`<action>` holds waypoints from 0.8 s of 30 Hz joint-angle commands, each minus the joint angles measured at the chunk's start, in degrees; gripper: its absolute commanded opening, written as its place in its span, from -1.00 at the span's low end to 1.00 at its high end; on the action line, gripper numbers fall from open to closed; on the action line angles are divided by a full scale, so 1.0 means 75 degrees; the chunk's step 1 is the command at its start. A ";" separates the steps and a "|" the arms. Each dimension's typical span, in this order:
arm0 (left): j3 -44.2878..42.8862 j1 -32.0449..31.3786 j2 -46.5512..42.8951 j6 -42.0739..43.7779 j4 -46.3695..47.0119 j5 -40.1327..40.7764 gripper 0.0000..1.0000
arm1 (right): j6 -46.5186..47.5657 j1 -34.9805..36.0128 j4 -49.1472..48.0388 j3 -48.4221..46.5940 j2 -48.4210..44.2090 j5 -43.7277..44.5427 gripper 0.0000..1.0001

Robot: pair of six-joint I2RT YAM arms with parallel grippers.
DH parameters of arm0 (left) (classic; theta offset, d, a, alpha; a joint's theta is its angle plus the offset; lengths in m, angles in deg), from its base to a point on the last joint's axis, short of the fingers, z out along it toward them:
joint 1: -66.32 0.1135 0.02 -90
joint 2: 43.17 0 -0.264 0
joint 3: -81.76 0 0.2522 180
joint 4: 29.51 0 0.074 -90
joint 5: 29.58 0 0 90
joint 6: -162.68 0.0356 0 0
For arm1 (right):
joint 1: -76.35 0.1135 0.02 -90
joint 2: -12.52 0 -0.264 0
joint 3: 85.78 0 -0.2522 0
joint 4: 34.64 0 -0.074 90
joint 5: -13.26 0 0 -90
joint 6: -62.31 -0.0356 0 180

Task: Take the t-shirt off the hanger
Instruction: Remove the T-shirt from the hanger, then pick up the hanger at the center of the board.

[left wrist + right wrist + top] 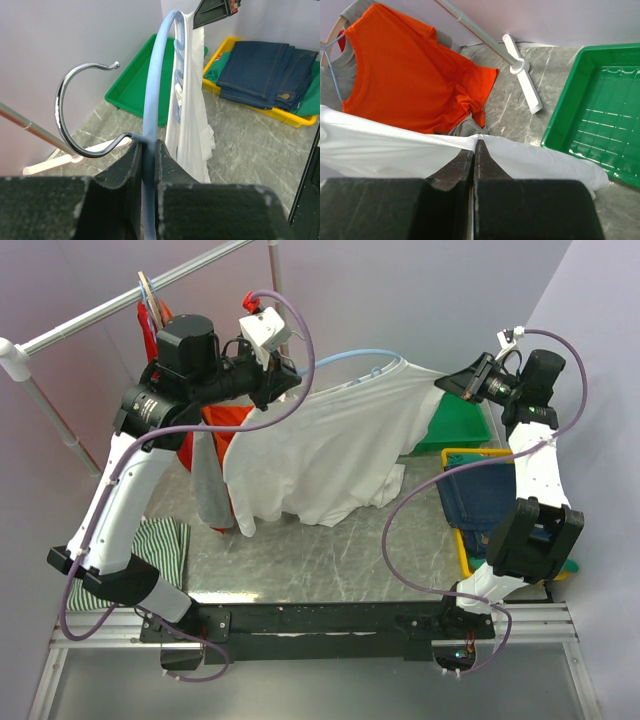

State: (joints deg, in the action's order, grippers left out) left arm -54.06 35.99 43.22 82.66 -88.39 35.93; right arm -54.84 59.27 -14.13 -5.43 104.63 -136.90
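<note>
A white t-shirt (320,450) hangs stretched in the air between my two grippers. My left gripper (285,380) is shut on the light-blue plastic hanger (155,90) just below its metal hook (70,120), held off the rail. The shirt (192,115) drapes from the hanger's far end. My right gripper (450,383) is shut on the shirt's edge (485,142) and pulls it taut to the right; white cloth (380,150) spreads both ways from the fingertips.
A clothes rail (120,310) at back left carries an orange shirt (405,75) and a grey garment (213,495). A green tray (600,115) sits at back right; a yellow bin (300,120) holds folded jeans (265,70). A striped cloth (160,545) lies at left.
</note>
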 commanded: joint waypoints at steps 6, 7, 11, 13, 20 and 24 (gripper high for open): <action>-0.0519 0.0235 -0.1814 0.0463 0.0145 0.1085 -0.99 | -0.0586 -0.1297 -0.1098 0.0542 0.0421 0.2174 -1.00; -0.0483 0.0235 -0.1862 0.0428 0.0261 0.1121 -0.99 | -0.0632 -0.1297 -0.1087 0.0530 0.0491 0.2151 -1.00; -0.0284 0.0247 -0.1991 0.0346 0.0473 0.1063 -0.99 | -0.0715 -0.1262 -0.1227 0.0565 0.0562 0.2033 -1.00; -0.0214 0.0235 -0.1886 0.0264 0.0544 0.0934 -0.99 | -0.0411 -0.1075 -0.0947 0.0425 0.0573 0.2161 -1.00; -0.0131 0.0235 -0.1558 0.0216 0.0954 0.0828 -0.99 | 0.0443 -0.0175 -0.0174 0.0109 0.0632 0.2418 -1.00; -0.0016 0.0235 -0.1242 0.0112 0.1256 0.0769 -0.99 | 0.1648 0.0962 0.0961 -0.0384 0.0725 0.2923 -1.00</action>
State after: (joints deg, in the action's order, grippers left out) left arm -54.72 37.61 31.29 83.90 -82.93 40.94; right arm -52.55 57.98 -13.45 -3.14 110.07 -121.25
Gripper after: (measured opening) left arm 0.015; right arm 0.008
